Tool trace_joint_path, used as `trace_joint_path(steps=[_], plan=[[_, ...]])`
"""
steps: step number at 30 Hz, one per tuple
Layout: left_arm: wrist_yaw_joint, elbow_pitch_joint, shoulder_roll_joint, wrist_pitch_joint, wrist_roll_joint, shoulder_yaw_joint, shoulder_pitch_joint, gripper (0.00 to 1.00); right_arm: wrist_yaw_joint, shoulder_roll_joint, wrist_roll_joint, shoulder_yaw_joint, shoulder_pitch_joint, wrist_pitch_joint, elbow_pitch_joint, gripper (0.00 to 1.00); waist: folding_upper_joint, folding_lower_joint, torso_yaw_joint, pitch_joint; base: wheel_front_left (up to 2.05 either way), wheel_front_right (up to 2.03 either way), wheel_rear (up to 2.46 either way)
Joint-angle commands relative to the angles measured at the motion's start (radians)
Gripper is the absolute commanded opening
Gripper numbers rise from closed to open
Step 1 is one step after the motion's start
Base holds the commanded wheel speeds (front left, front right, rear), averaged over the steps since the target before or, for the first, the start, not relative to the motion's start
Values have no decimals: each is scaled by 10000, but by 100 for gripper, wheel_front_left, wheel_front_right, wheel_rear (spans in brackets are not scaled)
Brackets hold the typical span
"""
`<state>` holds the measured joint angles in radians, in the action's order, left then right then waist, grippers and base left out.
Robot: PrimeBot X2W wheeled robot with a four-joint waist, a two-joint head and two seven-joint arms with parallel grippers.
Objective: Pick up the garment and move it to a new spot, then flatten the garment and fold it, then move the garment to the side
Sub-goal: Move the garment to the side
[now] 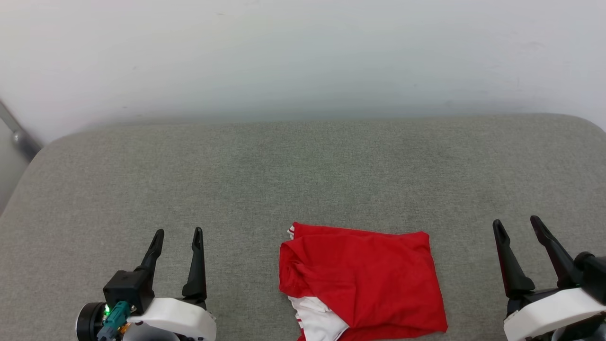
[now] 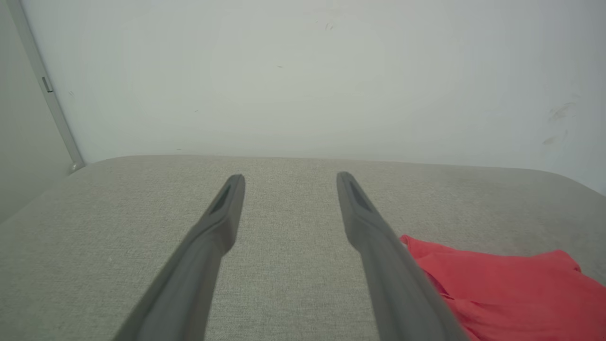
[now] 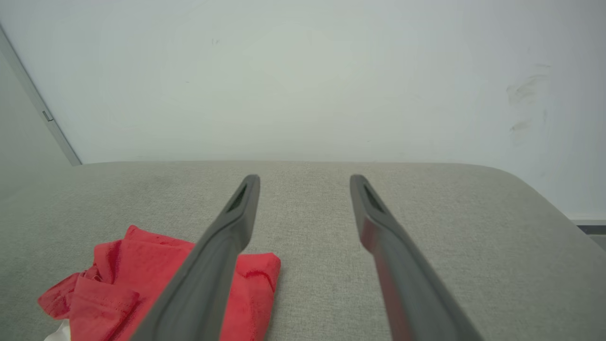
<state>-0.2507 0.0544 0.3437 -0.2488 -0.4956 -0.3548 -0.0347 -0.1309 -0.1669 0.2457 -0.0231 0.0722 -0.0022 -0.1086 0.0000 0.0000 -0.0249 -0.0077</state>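
The garment [image 1: 364, 279] lies on the grey cushion [image 1: 284, 180] near its front edge, a little to the right of the middle, gathered into a compact, roughly rectangular packet. Its plain red side faces up, and one white sleeve [image 1: 317, 317] with striped trim pokes out at the near left corner. The layers sit loosely and the left side is rumpled, so the fold looks rough rather than crisp. The left claw [image 1: 179, 233] hovers well to the left of the cloth and the right claw [image 1: 515, 221] well to its right. Both have their fingers spread wide, hold nothing and touch nothing. The wrist views agree, each showing bare cushion between its own fingers and the red cloth off to one side. This scene fits two stages equally well: a bundled jersey waiting to be lifted and spread out, or a folded one already set down. The pictures do not settle which. In either case the cloth is soft and layered, so any further handling would call for a claw to come inward and low — pinching one edge without dragging the stack apart.
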Motion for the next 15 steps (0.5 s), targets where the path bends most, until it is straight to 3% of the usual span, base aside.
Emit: trace_joint_path(steps=[1,6,15], plan=[[-40,-14,23,-35,-25,12,76,100,4,37,-6,-36,10,23,7,100,0,0,2,6,0,0,0],[-62,-32,24,-52,-63,56,28,100,4,58,462,-483,57,546,328,100,0,0,-3,43,0,0,0],[-133,-208,-101,-111,-36,279,-113,100,3,-643,2256,-2788,-724,3693,2280,100,0,0,178,322,0,0,0]])
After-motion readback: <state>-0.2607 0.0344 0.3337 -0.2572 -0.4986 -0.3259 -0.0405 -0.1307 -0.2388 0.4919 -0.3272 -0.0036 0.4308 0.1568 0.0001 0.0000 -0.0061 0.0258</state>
